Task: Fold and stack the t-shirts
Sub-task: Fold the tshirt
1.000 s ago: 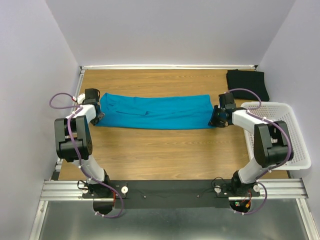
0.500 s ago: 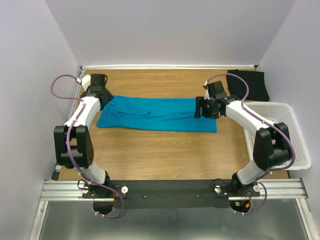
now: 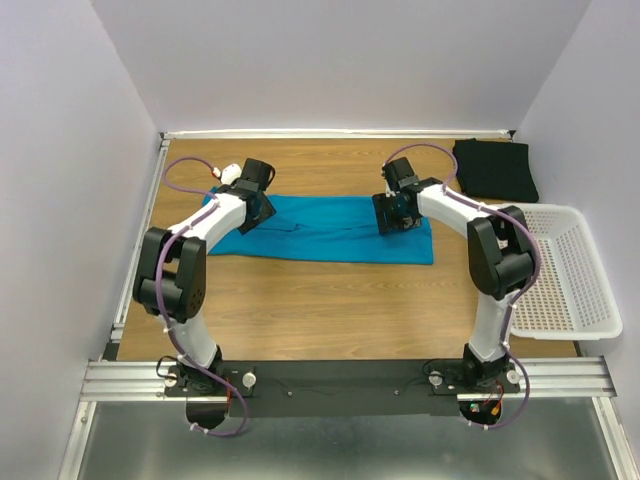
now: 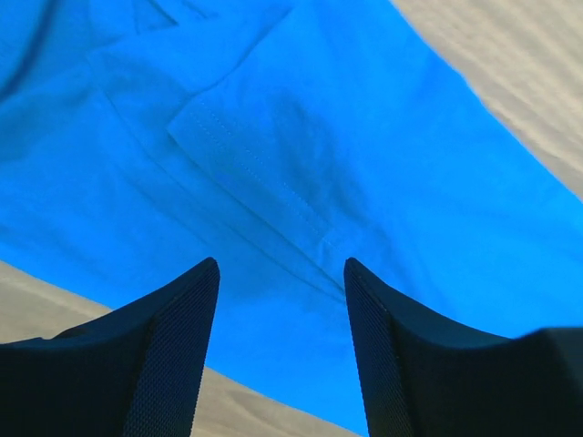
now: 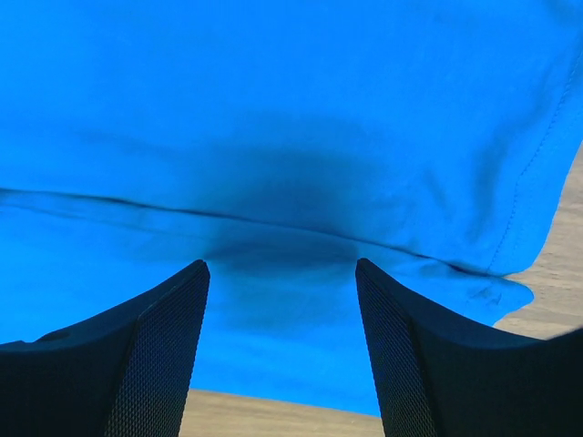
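Two grippers, both spread wide and empty. Left gripper (image 4: pixel 278 264) stands over the left part of the teal t-shirt (image 3: pixel 330 228), just short of a stitched sleeve hem (image 4: pixel 246 173). Right gripper (image 5: pixel 281 264) stands over the right part, its shadow on the cloth. The shirt lies as a long band across the wooden table (image 3: pixel 330 310). The folded black t-shirt (image 3: pixel 495 168) lies in the far right corner, well apart.

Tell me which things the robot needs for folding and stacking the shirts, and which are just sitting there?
For the job:
- teal-blue t-shirt, folded into a long band in the middle of the table
- black t-shirt, folded in the far right corner

Just lying about:
- white basket, at the right edge
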Controlling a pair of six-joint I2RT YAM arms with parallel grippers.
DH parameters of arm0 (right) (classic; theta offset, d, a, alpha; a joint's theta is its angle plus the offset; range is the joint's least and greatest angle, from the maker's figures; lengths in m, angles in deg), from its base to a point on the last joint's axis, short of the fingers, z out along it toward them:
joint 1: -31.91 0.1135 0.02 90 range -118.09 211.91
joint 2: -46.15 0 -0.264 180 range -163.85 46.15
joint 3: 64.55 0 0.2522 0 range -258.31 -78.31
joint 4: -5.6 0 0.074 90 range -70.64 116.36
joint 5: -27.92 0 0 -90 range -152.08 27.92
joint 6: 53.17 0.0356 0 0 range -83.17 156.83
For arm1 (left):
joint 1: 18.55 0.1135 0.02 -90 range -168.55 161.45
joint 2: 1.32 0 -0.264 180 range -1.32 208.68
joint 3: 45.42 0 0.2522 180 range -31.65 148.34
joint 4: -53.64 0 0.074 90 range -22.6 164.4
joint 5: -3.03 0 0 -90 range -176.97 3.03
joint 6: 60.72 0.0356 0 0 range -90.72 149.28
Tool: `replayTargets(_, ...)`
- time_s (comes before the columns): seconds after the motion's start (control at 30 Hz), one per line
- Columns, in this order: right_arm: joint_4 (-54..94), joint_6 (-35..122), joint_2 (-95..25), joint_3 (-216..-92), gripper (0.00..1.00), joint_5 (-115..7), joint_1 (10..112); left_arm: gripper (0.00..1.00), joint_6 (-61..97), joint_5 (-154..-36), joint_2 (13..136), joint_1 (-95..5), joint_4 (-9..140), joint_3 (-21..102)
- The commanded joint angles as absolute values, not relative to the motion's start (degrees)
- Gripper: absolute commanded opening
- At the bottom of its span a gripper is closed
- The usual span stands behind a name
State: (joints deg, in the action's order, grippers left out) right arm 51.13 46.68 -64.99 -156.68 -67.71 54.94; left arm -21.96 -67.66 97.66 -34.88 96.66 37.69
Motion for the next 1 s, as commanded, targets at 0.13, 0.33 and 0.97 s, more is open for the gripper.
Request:
replayTargets(0.13, 53.2, 48.6, -66.1, -151.5, 0.73, -70.3, 57.3, 0.63, -23.5, -64.9, 109.1, -35.1, 97.1, 42.6)
replayTargets(0.33, 55.7, 51.0, -60.5, -142.0, 0.73, -67.2, 60.6, 0.63, -17.9, -66.0, 117.4, -34.9, 100.4, 51.8)
replayTargets(0.97, 61.6, 56.0, -72.1, -156.0, 0.73, -45.6, 89.1, 0.63, -3.1, -65.3, 143.2, -34.3, 108.7, 94.5)
